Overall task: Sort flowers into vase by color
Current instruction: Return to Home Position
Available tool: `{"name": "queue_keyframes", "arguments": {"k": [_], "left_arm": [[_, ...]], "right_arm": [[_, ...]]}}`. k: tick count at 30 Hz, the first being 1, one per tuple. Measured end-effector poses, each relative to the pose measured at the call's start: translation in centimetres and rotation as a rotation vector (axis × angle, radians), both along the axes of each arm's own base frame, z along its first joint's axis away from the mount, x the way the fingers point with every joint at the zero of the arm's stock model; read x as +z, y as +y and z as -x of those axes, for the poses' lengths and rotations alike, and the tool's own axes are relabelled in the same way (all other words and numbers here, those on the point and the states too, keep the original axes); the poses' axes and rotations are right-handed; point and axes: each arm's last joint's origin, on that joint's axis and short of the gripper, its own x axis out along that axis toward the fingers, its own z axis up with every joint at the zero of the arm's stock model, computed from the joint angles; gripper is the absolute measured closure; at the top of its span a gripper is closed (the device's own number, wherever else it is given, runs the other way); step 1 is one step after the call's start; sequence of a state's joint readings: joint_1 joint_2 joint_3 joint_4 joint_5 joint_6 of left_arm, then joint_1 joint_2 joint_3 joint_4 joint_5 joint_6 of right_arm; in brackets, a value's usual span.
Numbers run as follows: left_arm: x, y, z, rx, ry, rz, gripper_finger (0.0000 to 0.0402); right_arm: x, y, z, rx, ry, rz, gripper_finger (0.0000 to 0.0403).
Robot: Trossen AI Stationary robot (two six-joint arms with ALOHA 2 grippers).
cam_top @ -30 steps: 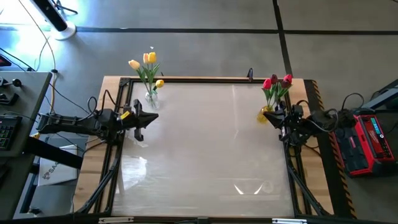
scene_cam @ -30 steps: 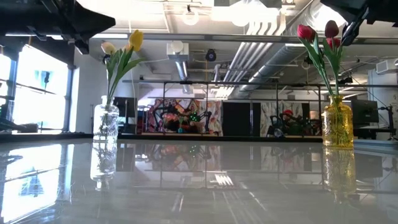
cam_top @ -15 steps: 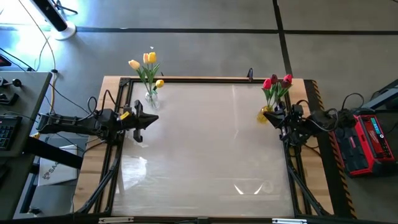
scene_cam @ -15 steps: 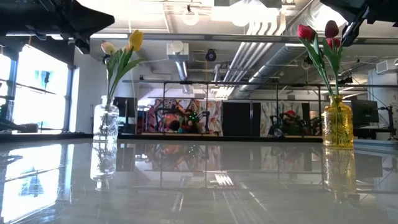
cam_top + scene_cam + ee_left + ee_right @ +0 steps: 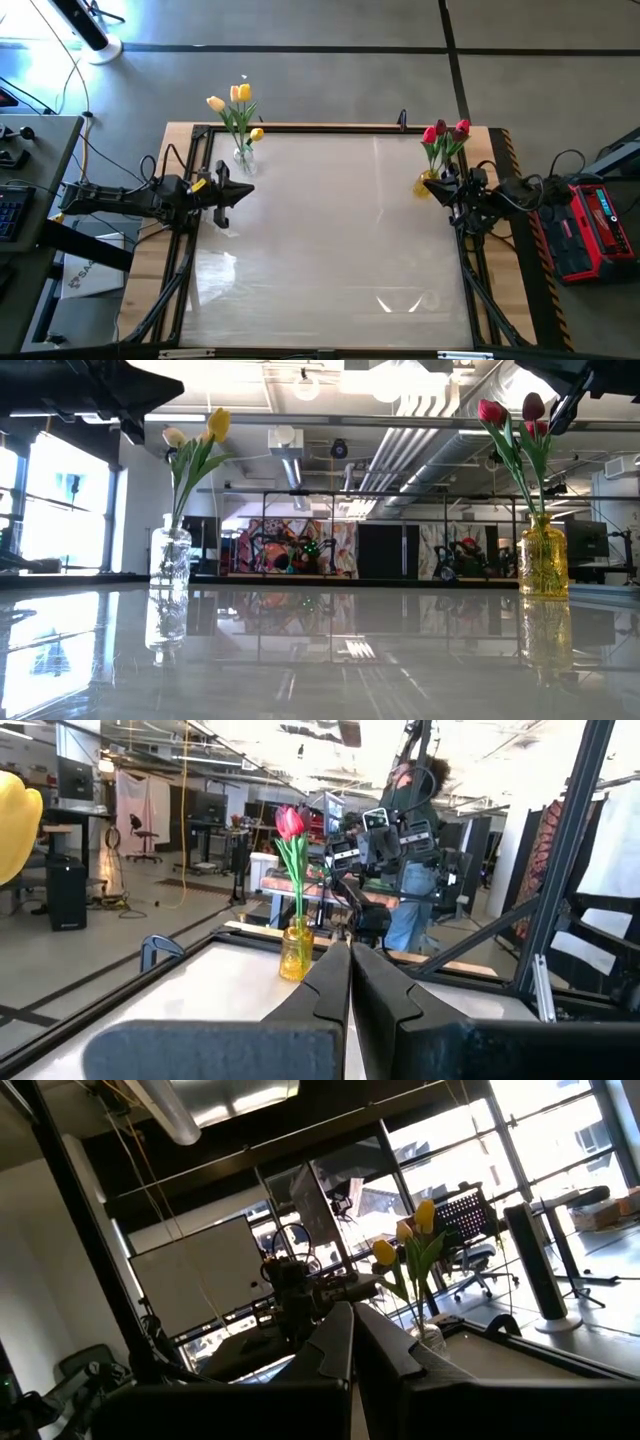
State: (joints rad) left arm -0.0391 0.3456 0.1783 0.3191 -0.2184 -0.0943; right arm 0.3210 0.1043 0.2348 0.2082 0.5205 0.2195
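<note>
Yellow tulips stand with their stems in a clear glass vase at the table's far left. Red and maroon tulips stand in an amber vase at the far right. My left gripper hovers shut at the table's left edge, just nearer than the clear vase, holding nothing. My right gripper hovers shut at the right edge, close beside the amber vase, holding nothing. In the left wrist view the shut fingers point toward the amber vase.
The glossy white table top spreads between the arms. A black frame rail runs along its far edge. A red case lies off the table's right side. A person stands in the room beyond the right arm.
</note>
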Motion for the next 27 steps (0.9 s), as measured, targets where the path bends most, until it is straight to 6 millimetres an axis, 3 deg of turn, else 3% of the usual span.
{"name": "queue_keyframes", "arguments": {"k": [18, 27], "left_arm": [[-0.3, -0.1, 0.0, -0.028, 0.032, -0.044, 0.0401], [-1.1, -0.1, -0.1, -0.031, 0.113, -0.028, 0.0402]], "right_arm": [[-0.1, 0.0, 0.0, -0.039, 0.045, 0.147, 0.0403], [-1.8, 0.2, -0.5, -0.010, 0.172, 0.189, 0.0403]]}}
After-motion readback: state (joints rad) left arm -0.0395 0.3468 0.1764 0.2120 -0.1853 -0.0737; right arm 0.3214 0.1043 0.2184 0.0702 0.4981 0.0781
